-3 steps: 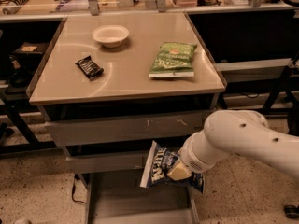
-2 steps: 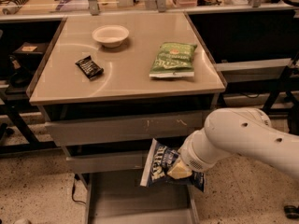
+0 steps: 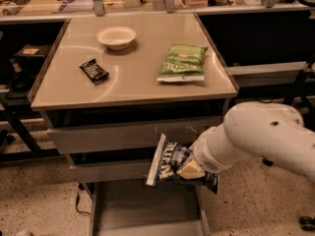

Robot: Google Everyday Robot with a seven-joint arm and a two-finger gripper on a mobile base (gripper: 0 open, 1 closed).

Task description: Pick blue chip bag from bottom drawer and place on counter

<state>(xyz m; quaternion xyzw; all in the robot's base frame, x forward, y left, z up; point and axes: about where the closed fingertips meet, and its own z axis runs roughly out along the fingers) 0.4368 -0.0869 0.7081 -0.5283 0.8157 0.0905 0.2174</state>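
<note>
gripper (image 3: 191, 171): clamping blue chip bag (image 3: 170, 164), lower centre-right of frame.
bag pos: sticking out mostly left of gripper, hanging over open bottom drawer (image 3: 142, 213).

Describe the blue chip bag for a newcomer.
Below the beige counter, above the open bottom drawer, the end effector grips the blue chip bag. It is navy with white lettering, unlike the green bag on the counter.

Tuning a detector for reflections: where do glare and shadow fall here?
Camera view: curved glare arcs on the counter near the bowl; dark shadow under the counter's rim; the gripper, above the open bottom drawer, holds the blue chip bag in even light.
</note>
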